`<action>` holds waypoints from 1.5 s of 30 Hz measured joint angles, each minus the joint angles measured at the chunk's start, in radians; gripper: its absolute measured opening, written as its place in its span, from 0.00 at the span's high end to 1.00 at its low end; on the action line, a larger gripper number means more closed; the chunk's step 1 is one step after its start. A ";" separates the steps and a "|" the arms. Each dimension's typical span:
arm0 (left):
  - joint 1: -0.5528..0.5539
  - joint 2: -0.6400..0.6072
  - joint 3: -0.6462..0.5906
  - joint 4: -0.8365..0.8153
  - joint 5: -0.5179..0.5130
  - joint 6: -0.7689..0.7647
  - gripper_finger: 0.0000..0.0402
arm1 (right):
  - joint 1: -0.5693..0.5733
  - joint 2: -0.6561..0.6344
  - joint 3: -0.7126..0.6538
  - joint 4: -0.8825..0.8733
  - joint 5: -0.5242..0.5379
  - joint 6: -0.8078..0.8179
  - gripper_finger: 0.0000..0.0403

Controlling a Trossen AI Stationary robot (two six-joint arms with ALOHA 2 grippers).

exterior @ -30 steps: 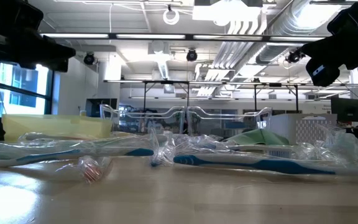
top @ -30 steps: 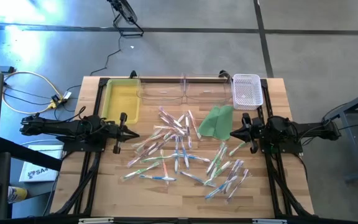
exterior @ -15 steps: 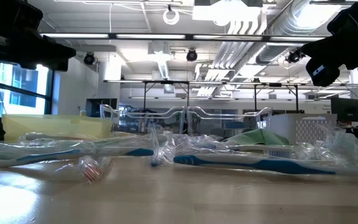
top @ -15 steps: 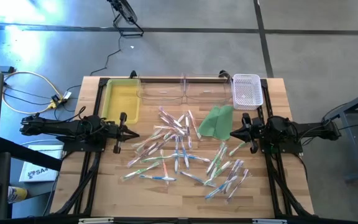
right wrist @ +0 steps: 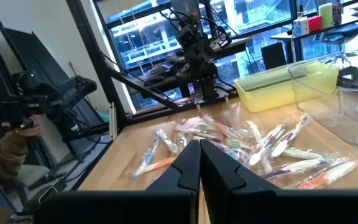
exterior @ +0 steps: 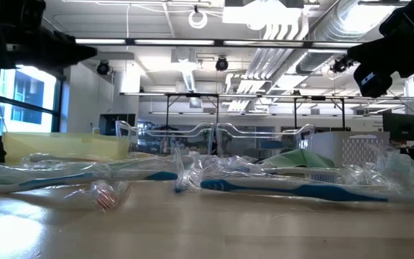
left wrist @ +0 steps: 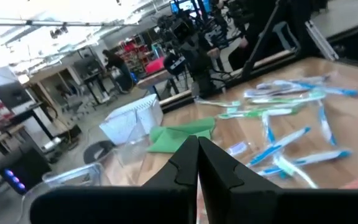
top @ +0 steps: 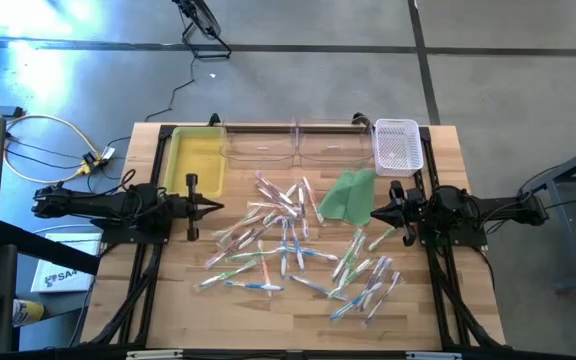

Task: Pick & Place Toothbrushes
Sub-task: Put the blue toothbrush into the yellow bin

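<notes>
Toothbrushes [top: 288, 245] lie scattered across the table's [top: 448, 160] middle, perhaps two dozen. Left gripper [top: 216, 207] hangs clenched and empty beside the yellow bin [top: 196, 160]; right gripper [top: 374, 214] hangs clenched, empty, beside the green cloth [top: 348, 195].

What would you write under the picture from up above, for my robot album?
Wrapped toothbrushes lie scattered on the wooden table between the shut left tool and shut right tool, neither holding anything.

Bright, even overhead lighting; soft, short shadows on table [top: 298, 310]. Glare on wrappers [exterior: 192, 173]. Window [right wrist: 166, 31] backlit. Near fingers [left wrist: 191, 168] out of focus.
</notes>
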 joint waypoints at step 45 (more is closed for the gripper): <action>0.000 0.000 0.005 0.019 -0.014 0.052 0.99 | 0.003 0.562 0.199 0.314 0.019 -0.114 0.99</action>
